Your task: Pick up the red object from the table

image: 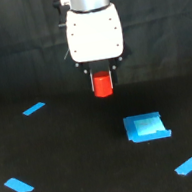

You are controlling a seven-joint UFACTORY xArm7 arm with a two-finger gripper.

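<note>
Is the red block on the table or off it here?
Off: the red block hangs between the gripper fingers, above the table.

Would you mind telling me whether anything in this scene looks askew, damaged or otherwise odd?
Nothing stands out. The hand holds the red object upright, apparently above the table. The blue square piece lies flat, and the blue tape strips are scattered at angles but intact.

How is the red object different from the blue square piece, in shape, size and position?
The red object is a small upright block; the blue square piece is flat and wider. The red object sits between the fingers of the gripper, apparently lifted off the table; the blue square piece lies on the table, towards the exterior view's right. Both look plain and matte.
</note>
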